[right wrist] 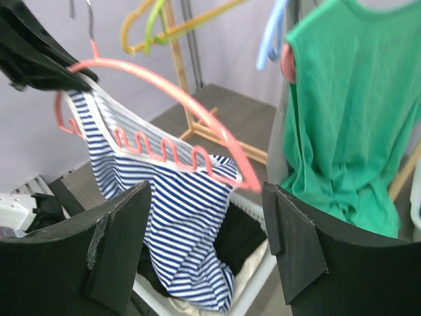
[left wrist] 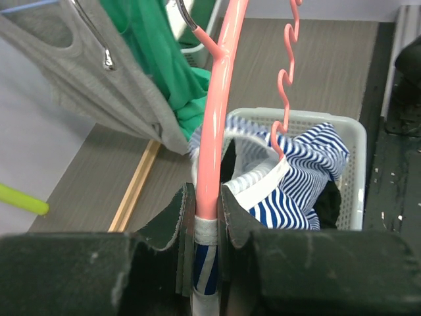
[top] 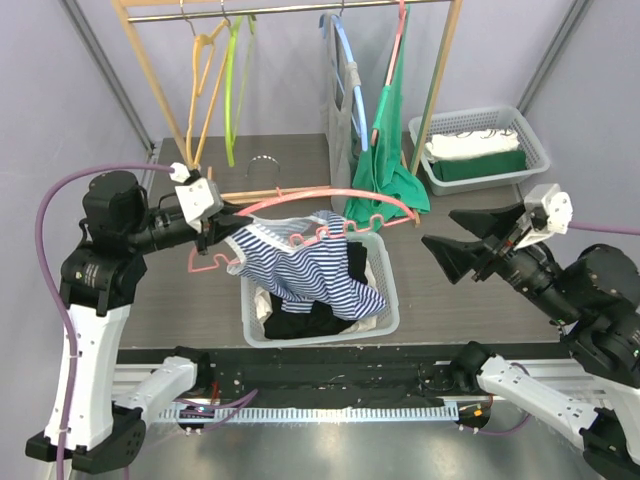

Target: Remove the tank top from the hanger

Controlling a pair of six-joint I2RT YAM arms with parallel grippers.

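The left tool (top: 213, 232) is clamping the left end of the curved pink plastic hanger (top: 330, 195), and some white-trimmed striped cloth is caught between its fingers as well. The blue-and-white striped tank top (top: 312, 265) is hanging from that hanger by its left strap only, and its lower part is draping down into the white slatted plastic basket (top: 392, 300) on the grey counter (top: 470, 300). The hanger's right tip is reaching past the basket's far right corner, just beside the hem of the green sleeveless top (top: 392, 160) hanging on the wooden rack (top: 150, 70). The right tool (top: 440, 228) is gaping wide to the right of the basket, touching neither hanger nor cloth, with bare counter showing beneath it.
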